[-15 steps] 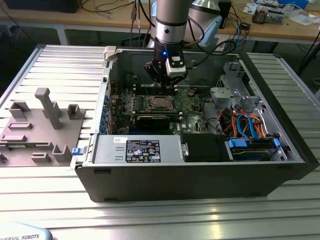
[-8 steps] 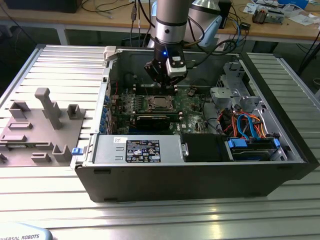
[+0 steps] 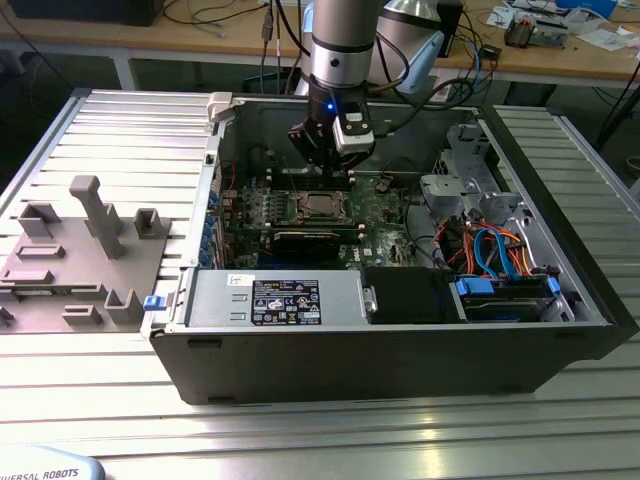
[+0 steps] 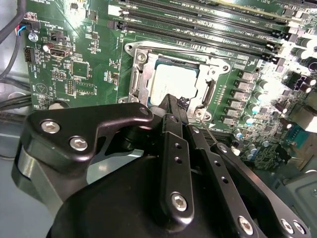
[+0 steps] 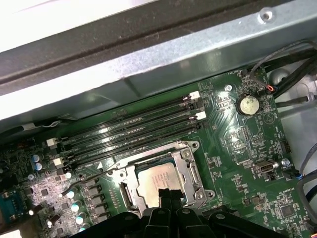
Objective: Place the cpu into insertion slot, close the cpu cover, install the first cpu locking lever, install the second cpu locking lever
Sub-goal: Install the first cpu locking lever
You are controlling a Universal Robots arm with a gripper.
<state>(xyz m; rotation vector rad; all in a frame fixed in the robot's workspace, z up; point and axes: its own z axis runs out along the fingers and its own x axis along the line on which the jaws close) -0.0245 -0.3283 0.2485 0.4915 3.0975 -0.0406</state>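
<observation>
The cpu [image 4: 172,82] lies flat, face up, under the cpu cover [image 4: 140,74]; clenched pincer [image 4: 177,105] at its edge

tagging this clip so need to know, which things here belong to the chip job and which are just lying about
Job:
chip
metal cover
tool

Lying about:
memory slots
coin battery
blue cables
grey tray outside the case

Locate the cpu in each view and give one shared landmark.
Exterior view: cpu on the green board, just below the gripper.
Second wrist view: cpu within the cpu cover, just past the gripper.
First wrist view: cpu within the cpu cover, next to the gripper.
Shared landmark: the gripper.
</observation>
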